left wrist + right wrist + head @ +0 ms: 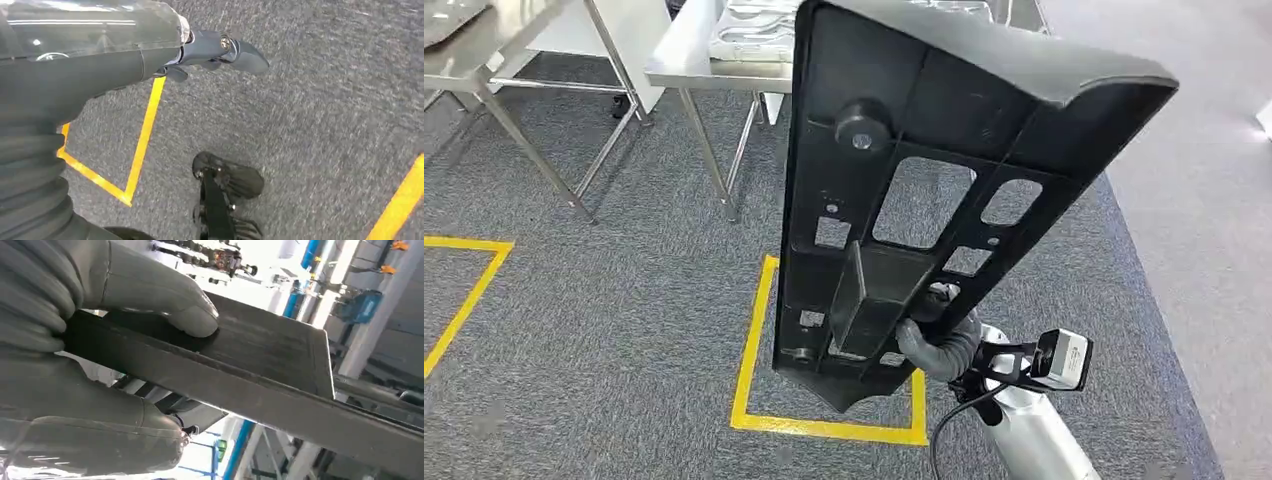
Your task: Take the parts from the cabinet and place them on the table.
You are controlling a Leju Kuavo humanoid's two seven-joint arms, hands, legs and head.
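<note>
The big black plastic part (924, 190) is already out of the cabinet and up in the air, filling the middle of the head view, its ribbed back side with the cutouts facing the camera and the wide end tipped toward 1 o'clock. The right hand (939, 335) has it from below, down near the narrow end at about 5 o'clock of the part, clamped on a flat rib that sticks out there; the right wrist view shows the thumb (165, 295) pressed flat on one face and the rest of the hand wrapped under it. So I'd say this is the carry step, with only the set-down left. The metal tabletop (689, 60) sits well off at 11 o'clock past the grey carpet (624, 320) and the yellow tape square (754, 390), so next it needs to walk closer and lower the thing level without tilting. The left hand (220, 52) hangs over the floor holding nothing, fingers loosely apart.
</note>
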